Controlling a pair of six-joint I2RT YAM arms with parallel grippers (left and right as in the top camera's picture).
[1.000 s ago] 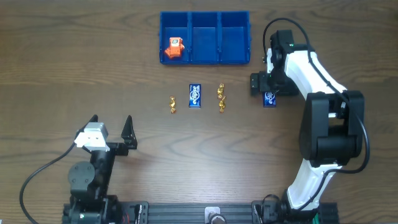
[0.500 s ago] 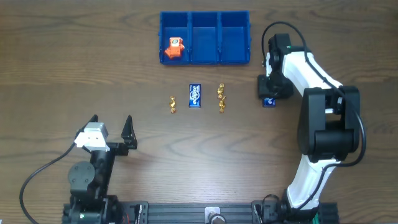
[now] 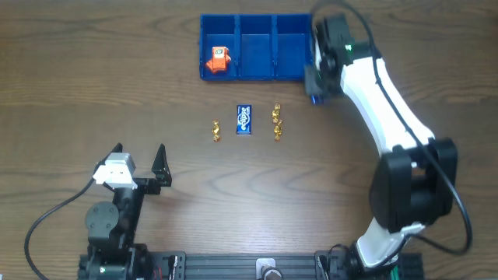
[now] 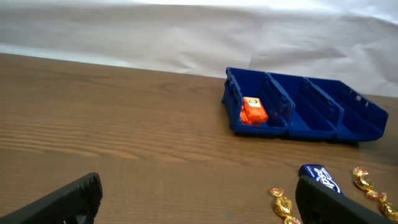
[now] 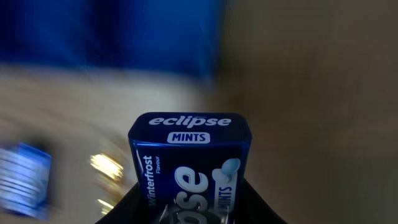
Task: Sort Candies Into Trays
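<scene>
Blue tray (image 3: 201, 47), seen from above, holds one orange candy (image 3: 219, 59); a blue bar (image 3: 244, 119) and gold sweets (image 3: 276, 115) lie unsorted on the table, so most remains. The left wrist view shows the left gripper (image 4: 199, 186) spread wide, empty. The right wrist view shows the right gripper (image 5: 186, 211) clamped on a mint tin (image 5: 189, 162) beside the tray.

My right gripper (image 3: 314, 84) holds a mint tin (image 5: 189, 155) near the right end of the tray (image 3: 203, 43). One candy (image 3: 219, 59) lies in its left compartment. Before the tray, a packet (image 3: 244, 119) lies between small wrapped candies (image 3: 216, 130).
</scene>
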